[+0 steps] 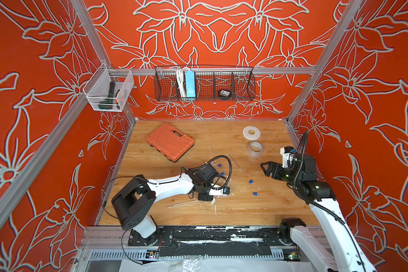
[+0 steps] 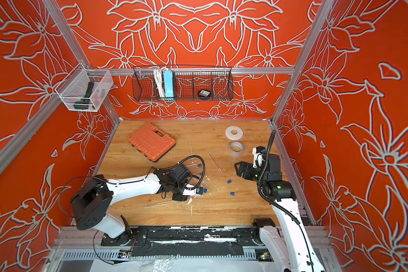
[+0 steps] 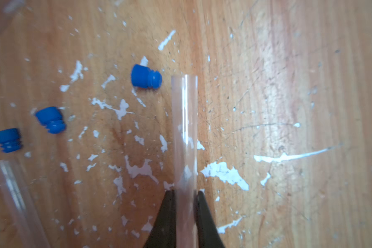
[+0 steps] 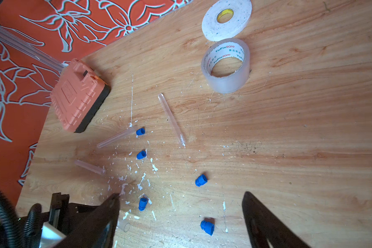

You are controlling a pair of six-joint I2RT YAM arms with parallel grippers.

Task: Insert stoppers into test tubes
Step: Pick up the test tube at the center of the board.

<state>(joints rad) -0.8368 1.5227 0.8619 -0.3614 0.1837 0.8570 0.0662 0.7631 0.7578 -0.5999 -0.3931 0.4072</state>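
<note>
My left gripper (image 3: 185, 193) is shut on a clear test tube (image 3: 185, 133), whose open mouth sticks out past the fingers just above the wood. A blue stopper (image 3: 146, 76) lies beside that mouth, with two more stoppers (image 3: 51, 120) further off. Another test tube (image 3: 15, 197) lies at the edge of the left wrist view. My right gripper (image 4: 182, 194) hangs open and empty over the table's right side (image 1: 264, 168). Several stoppers (image 4: 200, 180) are scattered on the wood below it. Three loose test tubes (image 4: 171, 120) lie beyond them.
An orange tool case (image 1: 170, 141) lies at the back left of the table. A white tape roll (image 1: 251, 132) and a clear tape roll (image 1: 255, 148) sit at the back right. One more tube (image 1: 183, 203) lies in front of the left arm. A wire basket (image 1: 204, 99) hangs on the back wall.
</note>
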